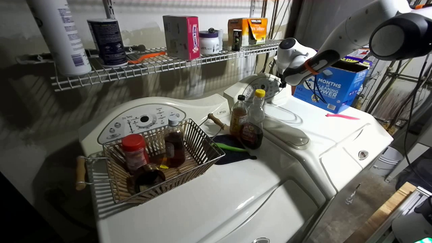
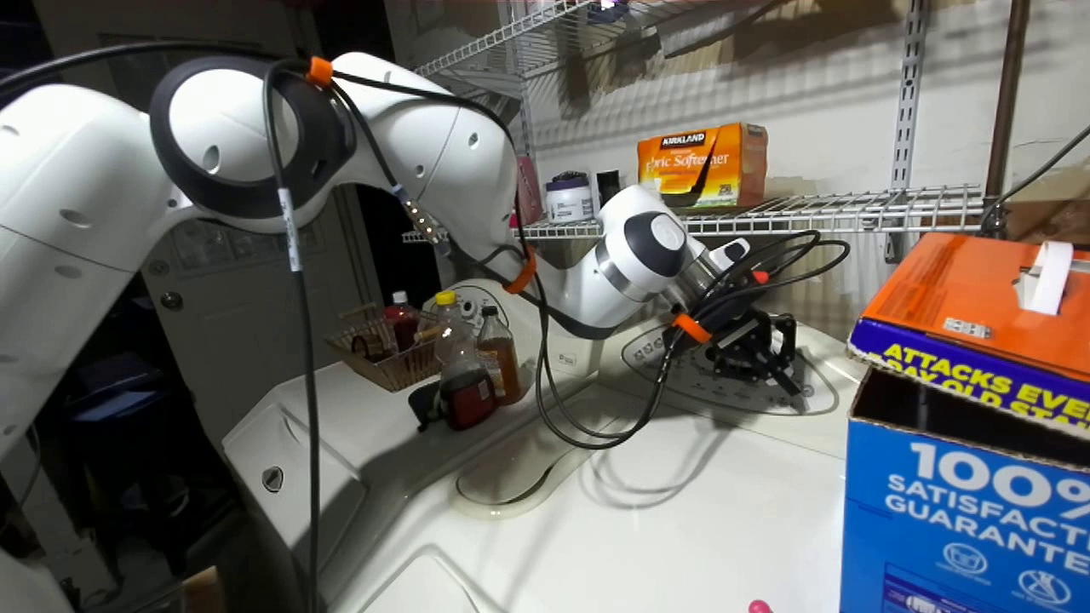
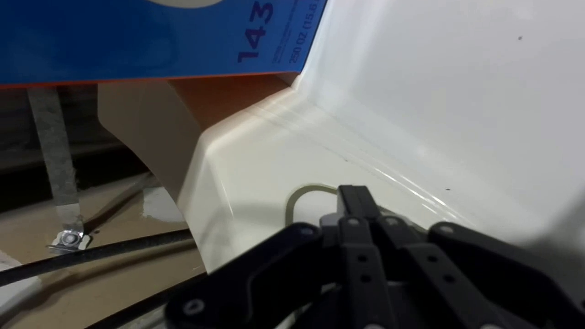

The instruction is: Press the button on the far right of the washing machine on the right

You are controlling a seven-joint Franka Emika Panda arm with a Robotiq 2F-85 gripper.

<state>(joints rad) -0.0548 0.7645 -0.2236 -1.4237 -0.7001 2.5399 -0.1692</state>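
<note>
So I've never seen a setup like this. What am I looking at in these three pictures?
The white jointed machine is a robot arm. Two pictures come from cameras outside it; the third comes from its wrist, looking along the black gripper. The gripper is shut, holding nothing I can see, near the control panel of the washing machine on the right. A blue box stands at the edge of its top, a slim pink object near it. The machine on the left bears a wire basket of containers, with two bottles beside it.
</note>
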